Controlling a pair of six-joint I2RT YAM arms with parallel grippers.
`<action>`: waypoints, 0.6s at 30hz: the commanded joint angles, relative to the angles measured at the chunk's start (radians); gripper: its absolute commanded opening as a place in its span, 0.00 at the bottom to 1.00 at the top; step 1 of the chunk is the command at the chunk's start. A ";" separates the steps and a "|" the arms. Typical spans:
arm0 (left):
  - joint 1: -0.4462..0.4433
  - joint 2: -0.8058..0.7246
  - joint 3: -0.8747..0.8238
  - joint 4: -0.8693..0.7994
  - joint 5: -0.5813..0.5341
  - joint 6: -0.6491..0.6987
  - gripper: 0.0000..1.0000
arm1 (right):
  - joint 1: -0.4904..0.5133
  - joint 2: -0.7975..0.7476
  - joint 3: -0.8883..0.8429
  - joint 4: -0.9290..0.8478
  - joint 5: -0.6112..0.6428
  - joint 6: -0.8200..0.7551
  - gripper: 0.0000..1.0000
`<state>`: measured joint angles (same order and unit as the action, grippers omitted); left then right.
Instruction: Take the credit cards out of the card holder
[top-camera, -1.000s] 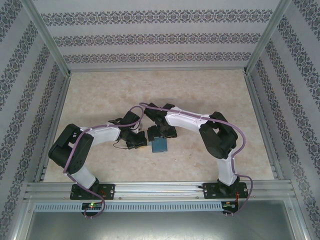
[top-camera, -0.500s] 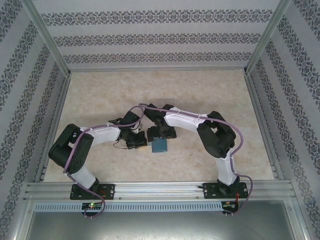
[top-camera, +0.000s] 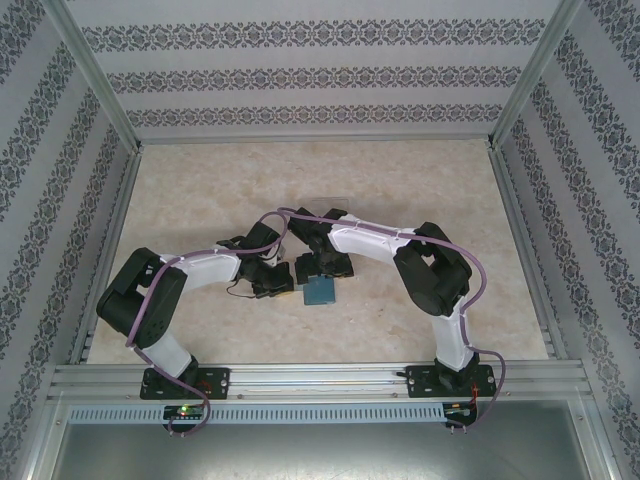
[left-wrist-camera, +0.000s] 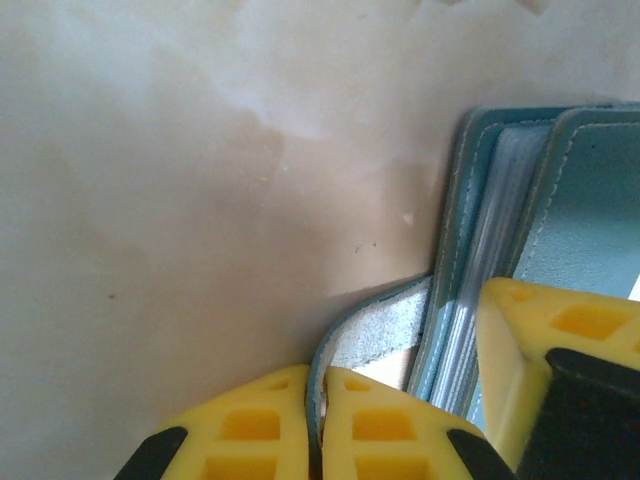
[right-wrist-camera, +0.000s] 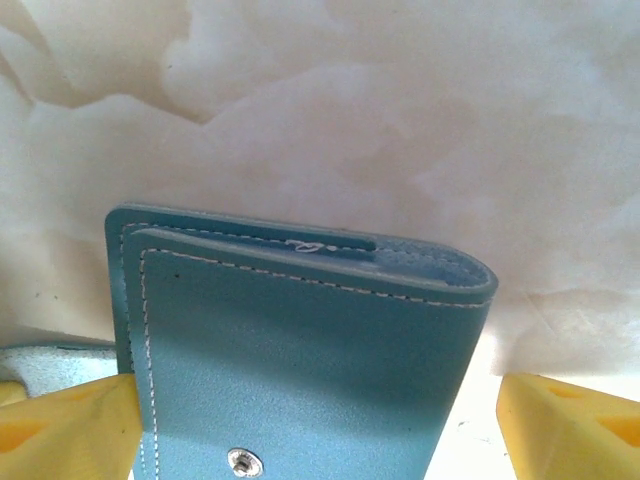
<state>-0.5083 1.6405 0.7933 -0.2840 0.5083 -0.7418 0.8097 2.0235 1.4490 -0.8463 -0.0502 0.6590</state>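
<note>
My left gripper (left-wrist-camera: 318, 425) is pinched on the tab (left-wrist-camera: 372, 335), with the card holder (left-wrist-camera: 585, 190) just to its right. My right gripper (right-wrist-camera: 320, 425) stands wide astride the holder. I'd pin the tab firmly and close squarely across the holder's sides before opening it.

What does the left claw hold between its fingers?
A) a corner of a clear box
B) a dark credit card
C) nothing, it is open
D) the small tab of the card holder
D: in the left wrist view, the left claw is closed on the small tab that sticks out from the side of the teal card holder.
</note>
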 joint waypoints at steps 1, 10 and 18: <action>0.005 -0.024 -0.005 -0.040 -0.053 -0.003 0.07 | 0.014 -0.014 0.009 -0.048 0.043 0.013 0.90; 0.005 -0.022 -0.002 -0.046 -0.059 0.003 0.07 | 0.014 -0.068 -0.002 -0.071 0.058 0.014 0.89; 0.005 -0.022 -0.007 -0.038 -0.059 -0.002 0.07 | 0.014 -0.110 -0.018 -0.099 0.083 0.014 0.89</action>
<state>-0.5083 1.6386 0.7933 -0.2840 0.4973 -0.7418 0.8097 1.9522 1.4483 -0.8906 -0.0132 0.6590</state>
